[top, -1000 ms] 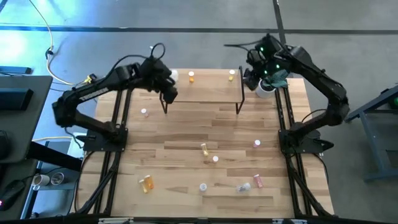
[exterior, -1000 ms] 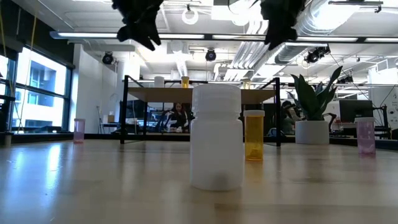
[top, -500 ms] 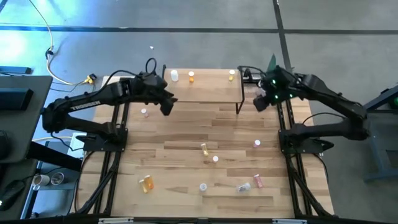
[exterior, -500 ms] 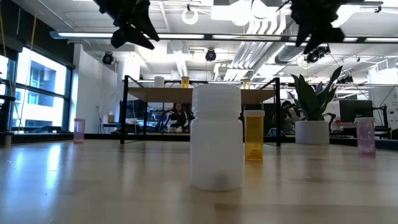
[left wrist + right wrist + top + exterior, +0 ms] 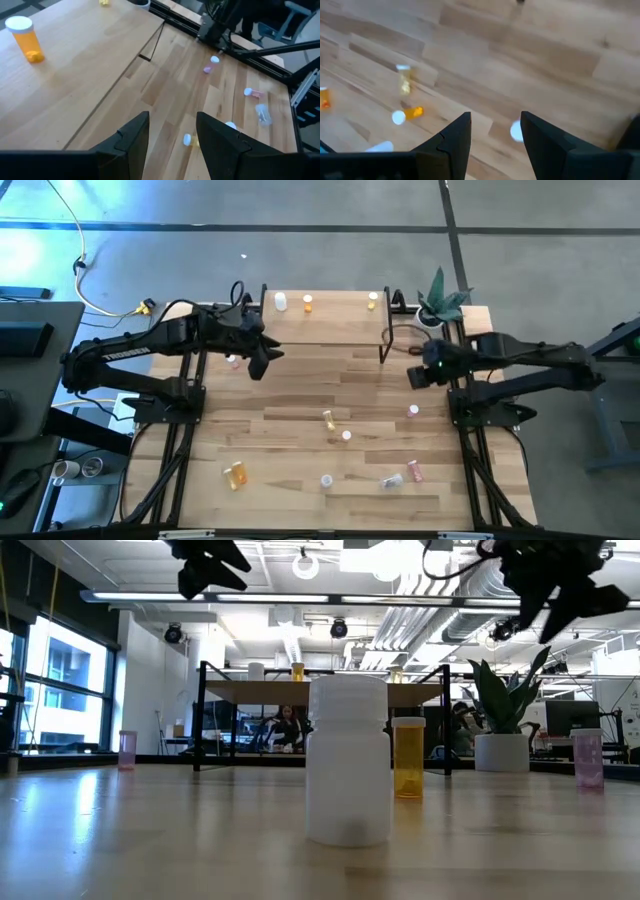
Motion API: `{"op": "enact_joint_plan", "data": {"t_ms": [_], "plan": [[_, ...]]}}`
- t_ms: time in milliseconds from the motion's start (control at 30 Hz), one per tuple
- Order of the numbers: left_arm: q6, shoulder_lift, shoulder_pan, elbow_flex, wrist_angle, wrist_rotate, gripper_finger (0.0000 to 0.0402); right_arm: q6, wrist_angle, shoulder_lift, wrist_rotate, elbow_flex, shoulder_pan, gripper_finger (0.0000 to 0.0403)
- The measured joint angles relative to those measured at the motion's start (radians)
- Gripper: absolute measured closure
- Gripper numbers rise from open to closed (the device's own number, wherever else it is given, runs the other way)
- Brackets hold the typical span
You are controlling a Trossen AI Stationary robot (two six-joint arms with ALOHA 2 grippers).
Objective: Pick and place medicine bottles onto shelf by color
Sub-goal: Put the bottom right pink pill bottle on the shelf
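Wood planks make up the table (image 5: 300, 395), which fills the middle of the high view, with grey floor all round. At the table's top edge stands the shelf (image 5: 325, 330), and on its board sit a white bottle (image 5: 281, 302), an orange bottle (image 5: 307, 304) and a yellow bottle (image 5: 373, 301) in a row.

Loose medicine bottles lie scattered over the lower half of the table: a yellow one (image 5: 328, 419), a white-capped one (image 5: 346, 436), a pink one (image 5: 413, 411), an orange one (image 5: 236, 473) at lower left, a pink one (image 5: 414, 471) at lower right, and a pink one (image 5: 232, 361) left of centre.

The left gripper (image 5: 256, 360) hangs just left of the shelf's front corner, fingers (image 5: 132, 142) spread and empty. The right gripper (image 5: 417, 374) hovers right of the shelf, near the table's right rail, fingers (image 5: 455, 137) parted, holding nothing.
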Motion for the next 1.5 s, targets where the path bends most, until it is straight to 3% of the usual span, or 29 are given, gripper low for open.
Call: {"op": "enact_joint_plan", "data": {"t_ms": [400, 867, 1000, 1267, 1500], "plan": [[0.038, 0.0, -0.005, 0.0, -0.036, -0.006, 0.0247, 0.253, 0.001, 0.0, -0.048, -0.128, 0.18, 0.024], [0.045, 0.0, -0.004, 0.0, -0.037, -0.006, 0.0247, 0.366, 0.189, 0.004, 0.042, -0.286, 0.286, 0.024], [0.045, 0.0, -0.004, 0.0, -0.037, -0.005, 0.0247, 0.37, 0.198, 0.018, 0.129, -0.287, 0.326, 0.024], [0.045, 0.0, -0.004, 0.0, -0.037, -0.002, 0.0247, 0.374, 0.22, 0.123, 0.218, -0.287, 0.404, 0.024], [0.045, 0.001, -0.004, 0.0, -0.037, -0.002, 0.0247, 0.386, 0.231, 0.228, 0.225, -0.286, 0.434, 0.024]]}}
